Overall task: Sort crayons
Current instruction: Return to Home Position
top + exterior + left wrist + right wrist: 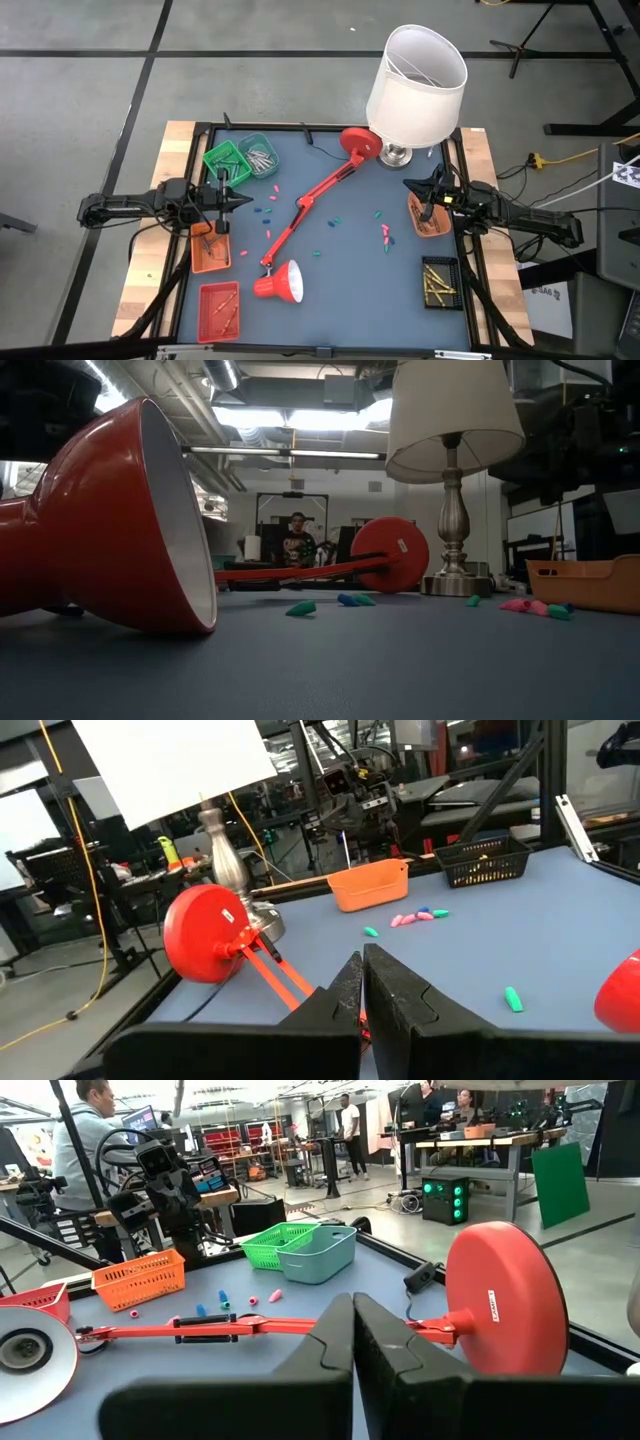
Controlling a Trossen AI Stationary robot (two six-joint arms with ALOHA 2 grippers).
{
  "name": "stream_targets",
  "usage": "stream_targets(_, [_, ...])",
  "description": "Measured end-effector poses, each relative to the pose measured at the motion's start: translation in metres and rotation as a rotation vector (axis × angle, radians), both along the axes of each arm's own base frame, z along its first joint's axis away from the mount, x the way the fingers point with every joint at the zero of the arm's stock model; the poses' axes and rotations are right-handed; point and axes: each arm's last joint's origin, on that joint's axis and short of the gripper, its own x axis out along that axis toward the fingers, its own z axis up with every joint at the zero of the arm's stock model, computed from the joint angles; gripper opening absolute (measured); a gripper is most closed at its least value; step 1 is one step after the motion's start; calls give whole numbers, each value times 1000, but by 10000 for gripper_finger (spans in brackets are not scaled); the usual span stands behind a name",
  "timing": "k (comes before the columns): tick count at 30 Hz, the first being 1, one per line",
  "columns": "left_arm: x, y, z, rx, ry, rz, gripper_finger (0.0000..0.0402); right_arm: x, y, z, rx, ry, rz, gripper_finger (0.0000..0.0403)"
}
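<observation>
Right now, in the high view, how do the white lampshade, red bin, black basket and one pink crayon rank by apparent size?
1. white lampshade: largest, though it stands nearer the camera.
2. red bin and black basket: look about alike, so no ranking between them.
3. pink crayon: smallest by far.

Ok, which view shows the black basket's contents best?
The high view: it looks down into the black basket, showing yellow crayons inside. The left wrist view shows the basket side-on; the low and right wrist views miss it.
</observation>
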Motion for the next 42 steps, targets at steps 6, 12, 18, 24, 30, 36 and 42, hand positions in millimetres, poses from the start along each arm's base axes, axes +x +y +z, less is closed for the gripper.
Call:
stream_targets(6, [0,1,0,-5,-1,9,0,0,0,0,0,0,0,1])
stream_targets(12, [0,4,0,-103,-14,39,0,0,0,0,0,0,0,1])
stream_targets(18, [0,4,0,-180,-18,17,0,0,0,0,0,0,0,1])
stream_targets(24, [0,3,0,-183,-15,1,0,0,0,0,0,0,1,1])
stream_targets(30, [0,3,0,-183,-15,0,0,0,0,0,0,0,1,1])
stream_targets(36, [0,3,0,-182,-15,7,0,0,0,0,0,0,1,1])
stream_targets(42, [0,3,0,-182,-16,8,0,0,0,0,0,0,1,1])
